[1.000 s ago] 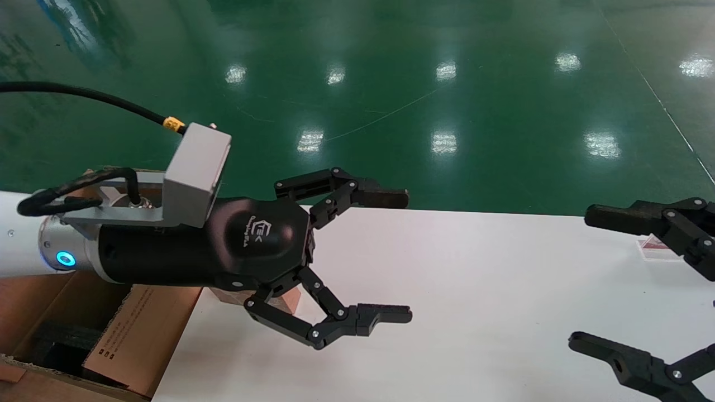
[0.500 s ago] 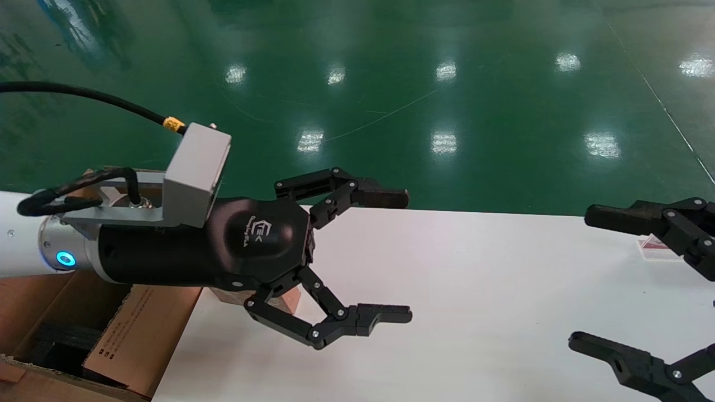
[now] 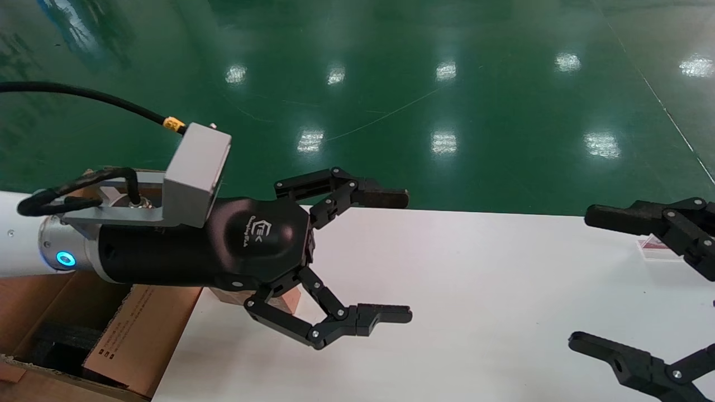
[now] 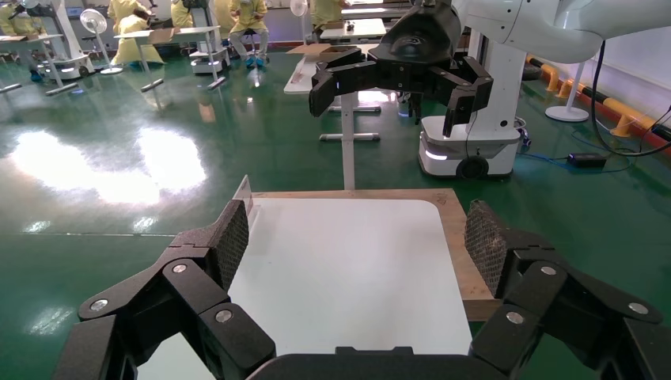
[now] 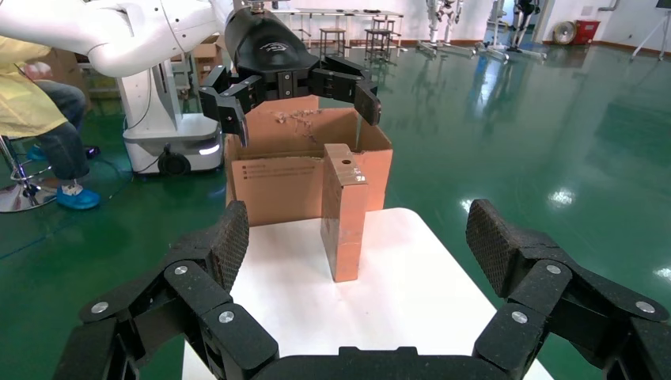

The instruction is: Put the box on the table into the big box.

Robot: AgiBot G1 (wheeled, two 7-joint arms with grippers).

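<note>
Box (image 5: pixel 343 212) stands upright beneath the open left pincer (image 3: pixel 357 257).

The small upright cardboard box (image 5: pixel 344 212) is plain brown. The large flapped cardboard carton (image 5: pixel 277 174) is brown with small dark print; the smooth tabletop (image 3: pixel 475 290) is white

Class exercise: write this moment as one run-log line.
left gripper: open, above small box | right gripper: open, idle at table's right | small box: upright on table, ungrasped | big box: beside table
</note>
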